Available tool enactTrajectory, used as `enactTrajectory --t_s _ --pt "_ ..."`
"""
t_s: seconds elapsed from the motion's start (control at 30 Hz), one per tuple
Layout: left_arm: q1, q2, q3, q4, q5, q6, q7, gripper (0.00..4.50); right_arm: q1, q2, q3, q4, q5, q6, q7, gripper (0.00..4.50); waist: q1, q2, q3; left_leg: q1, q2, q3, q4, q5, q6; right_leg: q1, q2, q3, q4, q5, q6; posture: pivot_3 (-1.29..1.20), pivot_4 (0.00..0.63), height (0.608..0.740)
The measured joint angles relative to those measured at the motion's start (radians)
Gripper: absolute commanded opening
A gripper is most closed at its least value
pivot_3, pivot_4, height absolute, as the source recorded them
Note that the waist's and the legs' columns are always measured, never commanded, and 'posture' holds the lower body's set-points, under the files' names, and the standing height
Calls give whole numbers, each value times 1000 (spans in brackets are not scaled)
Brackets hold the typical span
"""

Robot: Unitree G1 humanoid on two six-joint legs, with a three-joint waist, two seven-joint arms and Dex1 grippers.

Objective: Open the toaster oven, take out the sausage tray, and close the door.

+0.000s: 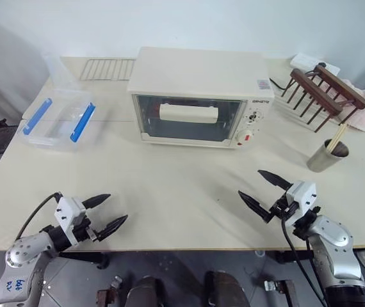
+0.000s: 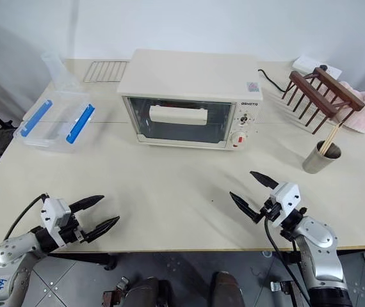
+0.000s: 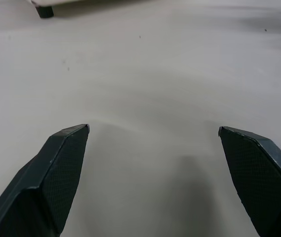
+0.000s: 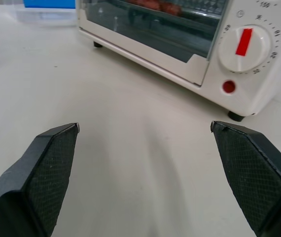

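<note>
The boxy cream-white toaster oven (image 1: 202, 96) with its glass front is sitting toward the back middle of the pale tabletop (image 1: 170, 192), and its door (image 1: 189, 118), a wide glass panel framed in cream-white with a long cream bar handle (image 1: 189, 113) across it, is standing fully shut. In the right wrist view, red sausages (image 4: 153, 5) are showing through the glass high inside the oven, so the sausage tray is judged to be sitting inside, though the tray itself cannot be made out.

Both arms are hovering low over the near edge of the tabletop, well apart from the oven. The left gripper (image 1: 104, 214) is holding its jaws spread wide with nothing between them, and the right gripper (image 1: 261, 190) is doing the same, its jaws wide and empty, pointing toward the oven's knob side.

As a judgement, the task is sitting at its very start: the door is not yet opened, the tray is not yet taken out, and closing is left too. The first step in hand is reaching forward for the bar handle.

To the left, a clear plastic box with blue clips (image 1: 57, 120) is resting; to the right, a brown wooden rack (image 1: 323, 93) and a steel cup with chopsticks (image 1: 328, 155) are standing.
</note>
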State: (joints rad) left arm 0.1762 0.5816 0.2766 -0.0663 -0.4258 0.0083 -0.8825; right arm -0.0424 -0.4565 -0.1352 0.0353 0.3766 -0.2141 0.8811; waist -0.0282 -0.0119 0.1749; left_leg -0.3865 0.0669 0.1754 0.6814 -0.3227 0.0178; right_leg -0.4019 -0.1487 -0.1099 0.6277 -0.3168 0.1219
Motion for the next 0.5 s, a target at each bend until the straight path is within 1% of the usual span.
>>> enactTrajectory --t_s 0.17,0.23,0.3,0.43,0.5 --pt "17 8 3 -6 -8 17 1 4474 -48 0 22 6 15 43 15 4500 0 0 0 0 1 0 0 0 0 0 0 0 0 0 0 0 150 740" --pt "6 7 22 -8 -71 70 -6 4474 -95 -2 56 -15 31 118 25 4500 -2 0 0 0 3 0 0 0 0 -1 0 0 1 0 0 0 150 740" --pt "-43 8 51 -16 -146 113 -16 4474 -172 4 92 -63 57 206 15 4500 -2 0 0 -1 4 0 1 1 0 -3 0 1 2 0 0 0 150 740" --pt "-155 15 101 -29 -278 213 -34 4474 -360 48 99 -84 87 330 -43 4500 -1 0 0 -2 2 0 1 1 -1 -5 0 1 9 0 0 0 150 740" --pt "-194 19 120 -31 -319 245 -35 4474 -420 58 102 -79 87 360 -58 4500 0 0 0 -2 0 0 1 1 -1 -5 0 1 10 0 0 0 150 740"
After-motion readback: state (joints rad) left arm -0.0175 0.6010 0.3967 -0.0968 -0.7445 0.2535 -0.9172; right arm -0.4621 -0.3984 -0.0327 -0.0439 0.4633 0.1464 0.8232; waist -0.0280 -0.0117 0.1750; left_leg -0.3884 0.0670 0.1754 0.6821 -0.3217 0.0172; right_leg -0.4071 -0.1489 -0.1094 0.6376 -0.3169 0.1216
